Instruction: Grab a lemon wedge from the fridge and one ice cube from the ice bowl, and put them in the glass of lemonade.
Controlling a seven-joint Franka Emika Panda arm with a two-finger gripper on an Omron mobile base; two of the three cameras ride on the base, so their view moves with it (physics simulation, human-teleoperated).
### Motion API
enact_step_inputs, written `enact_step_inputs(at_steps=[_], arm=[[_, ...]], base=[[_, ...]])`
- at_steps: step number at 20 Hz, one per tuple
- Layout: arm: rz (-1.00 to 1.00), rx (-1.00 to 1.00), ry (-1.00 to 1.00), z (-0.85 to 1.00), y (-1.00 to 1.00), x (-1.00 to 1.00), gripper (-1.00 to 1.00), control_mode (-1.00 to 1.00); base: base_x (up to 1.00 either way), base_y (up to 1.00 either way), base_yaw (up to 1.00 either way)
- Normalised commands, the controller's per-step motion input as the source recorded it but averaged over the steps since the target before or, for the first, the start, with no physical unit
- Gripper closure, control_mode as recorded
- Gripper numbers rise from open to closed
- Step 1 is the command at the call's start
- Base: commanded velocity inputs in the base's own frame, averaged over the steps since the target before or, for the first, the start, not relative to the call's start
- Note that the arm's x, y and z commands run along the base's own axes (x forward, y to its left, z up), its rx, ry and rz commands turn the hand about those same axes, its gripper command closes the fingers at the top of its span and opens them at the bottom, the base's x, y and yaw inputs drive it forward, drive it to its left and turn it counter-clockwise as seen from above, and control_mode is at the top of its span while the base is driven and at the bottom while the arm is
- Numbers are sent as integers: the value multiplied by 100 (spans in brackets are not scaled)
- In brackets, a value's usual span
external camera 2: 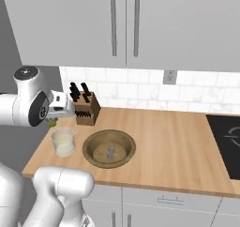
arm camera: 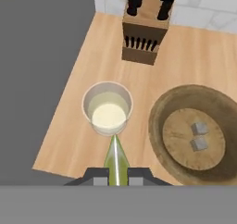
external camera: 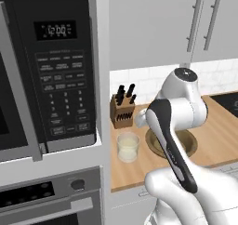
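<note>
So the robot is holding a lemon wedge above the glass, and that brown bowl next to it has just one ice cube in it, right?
Not quite. The ice bowl holds two ice cubes, as the hand view shows. The rest is right: the gripper is shut on the lemon wedge, above the glass of lemonade beside the bowl.

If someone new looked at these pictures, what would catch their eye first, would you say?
Probably the gripper, shut on the lemon wedge and poised above the glass of lemonade near the counter's left end. Beside the glass sits the ice bowl, with two ice cubes inside.
</note>
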Motion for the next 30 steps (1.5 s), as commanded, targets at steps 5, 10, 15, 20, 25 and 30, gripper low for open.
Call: enact_step_inputs(at_steps=[5,10,15,20,25,30], arm=[[12,0,0,-41,36,73,100,-100],[7,0,3,-76,1,25,100,-100],[7,-2,1,-71,25,33,100,-100],[1,0,0,-13,17,41,100,-100],[2,0,3,-13,1,27,100,-100],[0,0,0,-2,1,20,100,-100]], base=[[0,0,0],[0,0,0],[0,0,0],[0,0,0],[0,0,0],[0,0,0]])
